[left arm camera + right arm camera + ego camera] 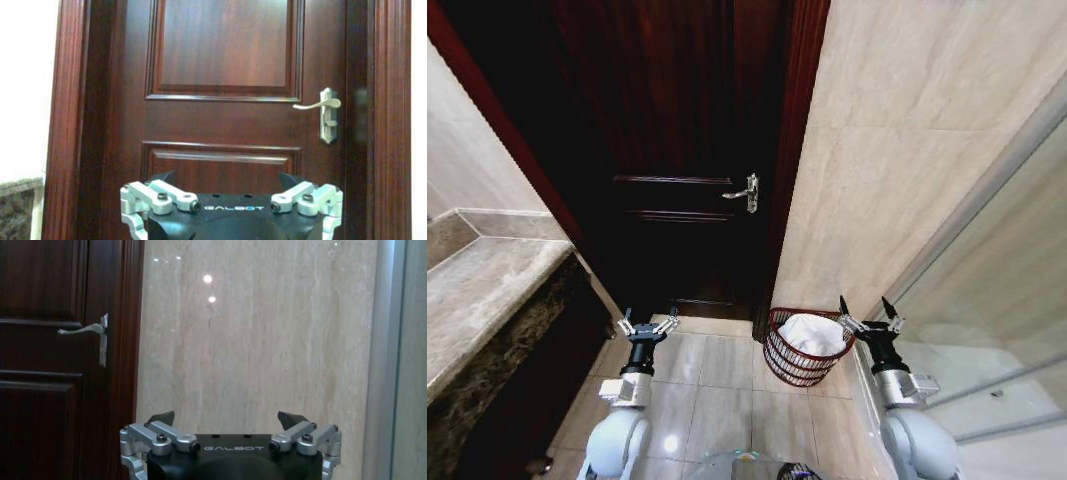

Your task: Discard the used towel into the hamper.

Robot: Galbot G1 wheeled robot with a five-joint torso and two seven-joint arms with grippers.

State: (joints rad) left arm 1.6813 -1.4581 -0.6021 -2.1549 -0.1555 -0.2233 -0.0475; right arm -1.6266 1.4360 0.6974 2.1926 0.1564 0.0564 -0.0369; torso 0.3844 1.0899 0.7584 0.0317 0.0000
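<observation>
Beige stone walls (897,140) and a dark reddish wooden door (687,150) close in a narrow bathroom with a pale tiled floor (712,390). On the robot's left runs a grey marble tabletop (482,290) over a dark speckled front. A glass panel with a metal frame (987,330) stands on the right. The door carries a silver lever handle (745,193), also seen in the left wrist view (323,107) and the right wrist view (90,332).

The hamper (805,347), a small round reddish-brown wire basket, sits on the floor at the foot of the wall just right of the door frame. A white towel (812,333) lies bunched inside it, rising to about the rim.

The right hand (867,312) is raised just beside the hamper's right rim, its fingers spread apart and holding nothing; whether it touches the rim cannot be told. In the right wrist view its two dark fingertips (291,418) stand well apart against the stone wall.

The left hand (648,322) is held up over the floor, well to the left of the hamper, fingers likewise spread and empty. In the left wrist view the hand (227,180) faces the door panel.
</observation>
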